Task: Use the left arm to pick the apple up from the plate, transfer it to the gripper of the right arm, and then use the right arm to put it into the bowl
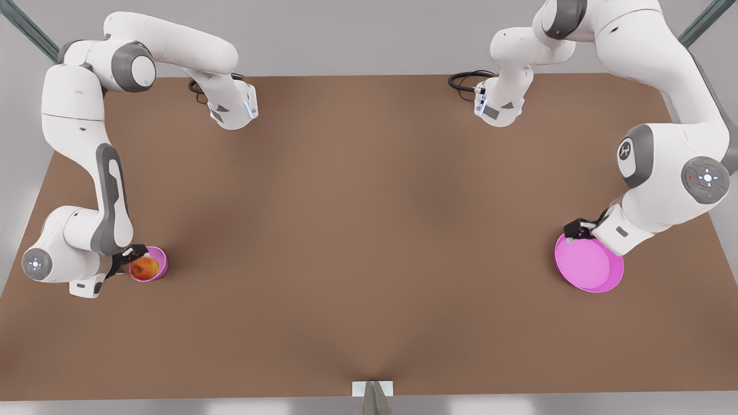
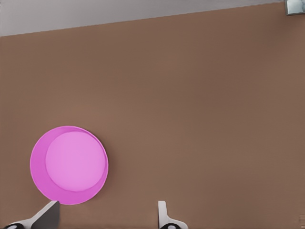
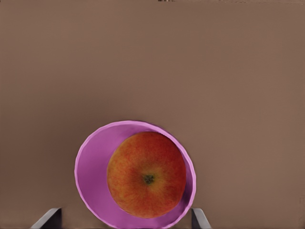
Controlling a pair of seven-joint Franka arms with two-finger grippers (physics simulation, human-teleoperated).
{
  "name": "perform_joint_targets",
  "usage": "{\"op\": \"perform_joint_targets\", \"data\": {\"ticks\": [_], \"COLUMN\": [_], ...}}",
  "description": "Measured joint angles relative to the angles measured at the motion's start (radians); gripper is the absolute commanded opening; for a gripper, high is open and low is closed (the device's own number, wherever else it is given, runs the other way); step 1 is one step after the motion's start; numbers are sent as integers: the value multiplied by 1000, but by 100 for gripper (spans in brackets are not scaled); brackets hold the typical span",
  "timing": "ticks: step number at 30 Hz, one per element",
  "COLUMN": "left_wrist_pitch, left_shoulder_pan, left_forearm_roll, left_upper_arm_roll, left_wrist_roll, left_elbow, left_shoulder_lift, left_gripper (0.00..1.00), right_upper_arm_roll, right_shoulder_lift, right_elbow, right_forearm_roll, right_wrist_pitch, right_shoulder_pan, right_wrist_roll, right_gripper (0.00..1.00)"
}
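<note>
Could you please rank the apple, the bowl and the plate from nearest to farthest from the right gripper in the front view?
1. Apple and bowl: too close to call, both beside the right gripper, front view's left.
2. Plate: far across the table, front view's right.

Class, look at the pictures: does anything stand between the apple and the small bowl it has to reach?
Nothing visible does: the red-orange round apple already sits inside the small deep magenta-pink bowl. The right gripper hangs open just above it. The left gripper, open, waits over the wide shallow pink plate.

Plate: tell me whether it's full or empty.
Empty. The plate shows only its bare pink inside in the left wrist view; the apple sits in the bowl.
</note>
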Motion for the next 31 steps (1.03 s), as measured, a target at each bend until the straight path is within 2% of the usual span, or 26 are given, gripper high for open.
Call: {"op": "perform_joint_targets", "data": {"ticks": [3,4,8,9,10,12,13,14,15,18,21,24,31], "left_wrist_pitch": [3,4,7,7,8,10,12,15,17,22,25,26,28], "left_shoulder_pan": [0,0,1,1,1,1,1,1,0,-1,-1,-1,-2], "left_forearm_roll": [0,0,0,0,0,0,0,0,0,0,0,0,0], "left_upper_arm_roll": [0,0,0,0,0,0,0,0,-1,-2,-3,-3,-3], "left_wrist_roll": [-29,-38,-68,-75,-81,-92,-96,-101,-105,-108,-110,-111,-114], "left_elbow": [0,0,0,0,0,1,1,1,2,3,3,3,3], "left_shoulder_lift": [2,2,2,2,3,3,6,9,12,15,16,17,16], "left_gripper": [100,100,100,100,100,100,100,100,100,100,100,100,100], "right_upper_arm_roll": [9,39,278,304,226,-34,-161,-259,-301,-249,-190,-180,-189], "right_shoulder_lift": [-18,-61,-242,-311,-374,-466,-516,-548,-569,-566,-561,-557,-557], "right_elbow": [6,16,193,208,216,187,118,68,45,76,89,90,92], "right_forearm_roll": [1,1,-39,-51,-44,23,49,73,96,141,163,171,177], "right_wrist_pitch": [0,-7,-127,-163,-206,-278,-296,-307,-317,-371,-417,-445,-473], "right_shoulder_pan": [3,3,40,59,162,381,480,561,589,526,573,600,550], "right_wrist_roll": [-19,-21,47,79,117,187,219,249,277,352,413,451,518], "right_gripper": [100,100,100,100,100,100,100,100,100,100,100,100,100]}}
